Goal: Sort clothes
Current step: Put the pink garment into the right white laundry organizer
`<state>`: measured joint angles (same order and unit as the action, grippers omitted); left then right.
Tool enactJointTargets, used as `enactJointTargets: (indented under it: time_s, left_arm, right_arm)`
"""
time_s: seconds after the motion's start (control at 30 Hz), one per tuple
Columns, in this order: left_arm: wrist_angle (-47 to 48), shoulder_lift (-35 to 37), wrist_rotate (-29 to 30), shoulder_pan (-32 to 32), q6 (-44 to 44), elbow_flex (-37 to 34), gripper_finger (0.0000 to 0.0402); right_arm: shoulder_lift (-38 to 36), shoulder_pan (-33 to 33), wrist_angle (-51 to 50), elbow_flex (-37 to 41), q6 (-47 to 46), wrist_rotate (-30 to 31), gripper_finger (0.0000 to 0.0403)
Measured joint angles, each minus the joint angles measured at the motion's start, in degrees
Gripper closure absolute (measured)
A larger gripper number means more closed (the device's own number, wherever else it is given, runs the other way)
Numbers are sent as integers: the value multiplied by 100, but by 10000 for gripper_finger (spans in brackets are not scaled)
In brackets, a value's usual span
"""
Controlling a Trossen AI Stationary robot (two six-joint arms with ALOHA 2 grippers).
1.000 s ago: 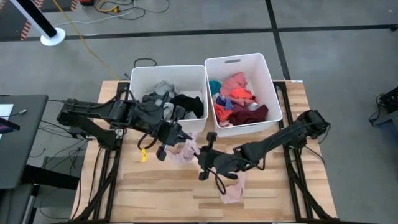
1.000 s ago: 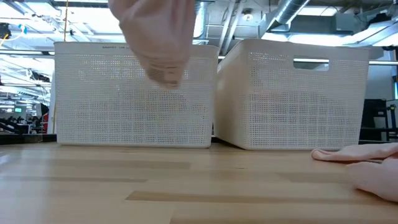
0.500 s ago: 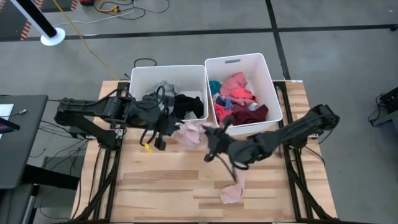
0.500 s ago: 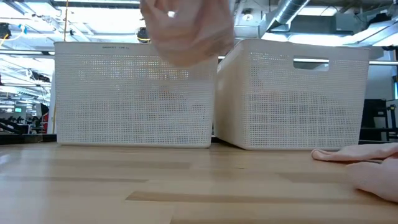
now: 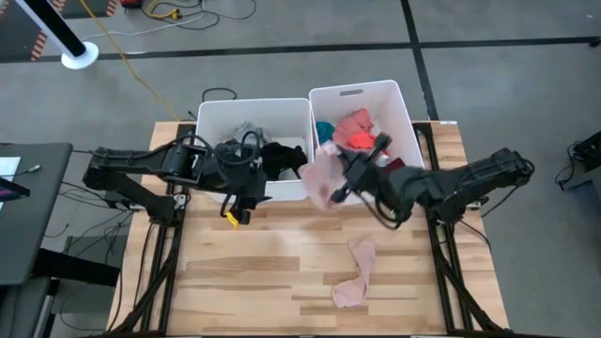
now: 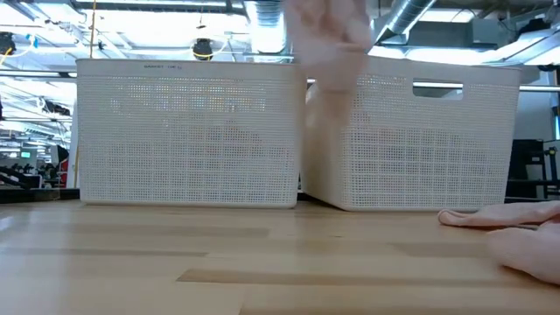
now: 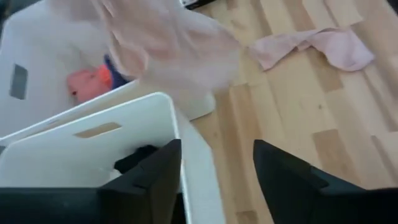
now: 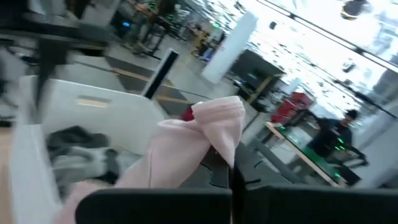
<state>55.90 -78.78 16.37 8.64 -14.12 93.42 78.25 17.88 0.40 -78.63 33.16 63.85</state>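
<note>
A pale pink garment (image 5: 322, 178) hangs in the air at the near left corner of the right white bin (image 5: 409, 122), with my right gripper (image 5: 342, 190) shut on it. It shows blurred in the low view (image 6: 328, 39) and the left wrist view (image 7: 168, 43). My left gripper (image 5: 244, 199) stands open with nothing between its fingers (image 7: 155, 174), just in front of the left bin (image 5: 205, 131). A second pink garment (image 5: 355, 272) lies flat on the table, near right of middle. My right gripper pinches a bunched fold of the pale pink garment (image 8: 214, 134) between its two fingers. The garment is lifted clear of the table and trails slack from the fingers toward the table's left, at about the height of the bin's rim.
The left bin holds grey, black and white clothes (image 5: 268, 155). The right bin holds pink, red, maroon and teal ones (image 5: 362, 141). Both bins stand side by side at the table's far edge. Bare wood (image 5: 254, 272) lies in front of them.
My left gripper has let go of the pale pink garment and drawn back toward the table's left. My right gripper has carried the garment up and toward the far right, from over the table's middle to the right bin's near left corner. The other pink garment stays on the table.
</note>
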Motion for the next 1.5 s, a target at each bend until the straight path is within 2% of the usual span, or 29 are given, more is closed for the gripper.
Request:
enactJointTargets:
  time_s: [0.1, 0.27, 0.57, 0.7, 0.83, 0.97, 1.27, 1.4, 1.5]
  left_arm:
    - [7, -2, -217, 60, 158, 0, 196]
    - [9, -2, -596, 239, 300, -1, 195]
    - [18, -4, -1503, 520, -27, 1, 195]
    - [-53, -4, -1605, 598, -84, -64, 195]
    - [-127, -11, -1605, 600, -150, -470, 195]
    - [-506, -7, -1601, 597, -147, -1074, 195]
    - [-1380, -11, -1590, 597, -204, -2077, 196]
    - [-1606, -11, -1590, 597, -90, -2256, 196]
    - [-1897, -11, -1594, 600, -18, -2426, 196]
  right_arm:
    - [-204, -214, 6, 0, 181, 79, 403]
    - [-492, -610, 7, 0, 388, 79, 403]
    - [-944, -1429, 10, 0, 659, 94, 403]
    - [-1125, -1785, 5, 0, 799, 207, 403]
    - [-1288, -2022, -40, 0, 738, 224, 403]
    - [-1346, -2116, -999, -7, -155, 190, 403]
    - [-1125, -2486, -4484, 2, -3338, -746, 403]
    - [-911, -2554, -5206, 116, -4170, -1439, 403]
    - [-698, -2554, -5486, 237, -4527, -1744, 403]
